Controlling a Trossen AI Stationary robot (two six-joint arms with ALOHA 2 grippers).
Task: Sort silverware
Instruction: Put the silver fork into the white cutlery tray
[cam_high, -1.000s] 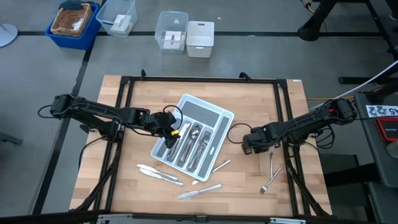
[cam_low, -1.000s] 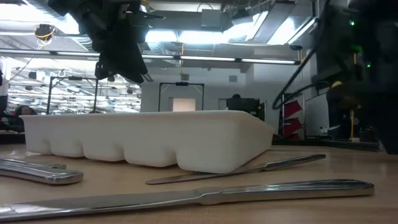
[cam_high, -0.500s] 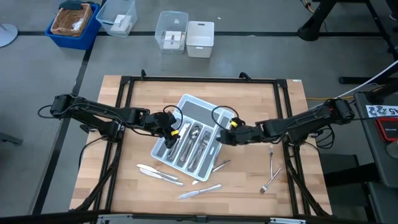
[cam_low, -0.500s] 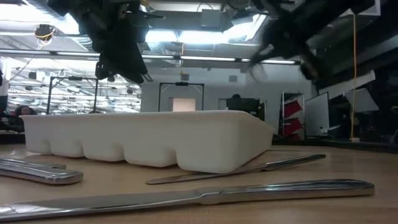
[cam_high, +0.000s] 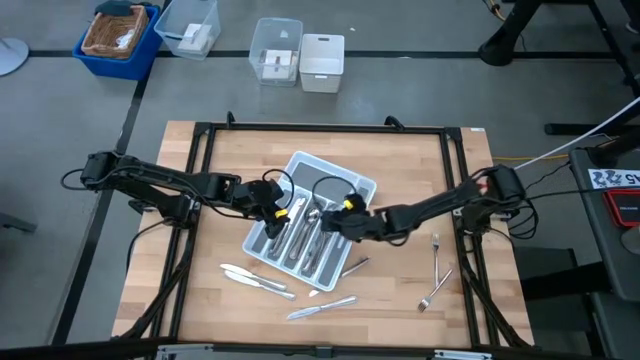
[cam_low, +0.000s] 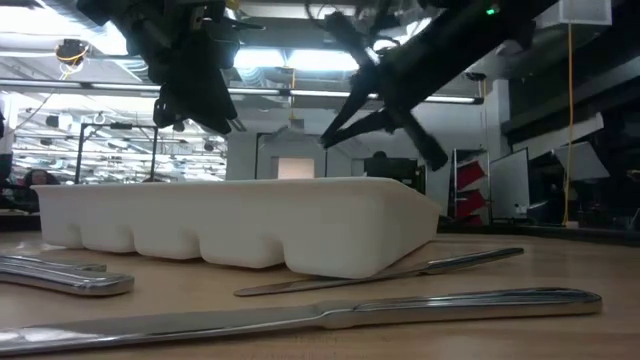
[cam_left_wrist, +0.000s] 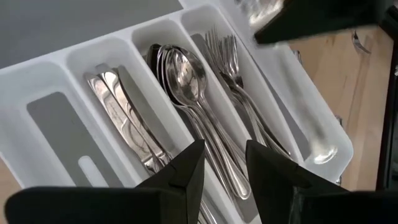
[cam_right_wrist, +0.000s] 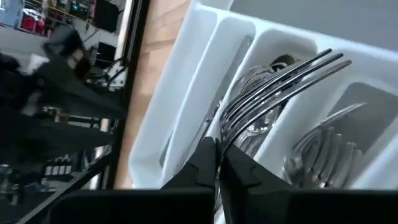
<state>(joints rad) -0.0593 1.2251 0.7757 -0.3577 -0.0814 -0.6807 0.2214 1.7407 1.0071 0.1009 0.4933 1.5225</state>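
Steel fork (cam_right_wrist: 283, 78) in right tool (cam_right_wrist: 217, 163) points tray-ward.

I could read almost nothing from where I worked. Only a white tag (cam_high: 613, 178) on the dark equipment at the right edge of the high view carried black characters, and they were too small to make out. No brand, number or sign showed on anything else.
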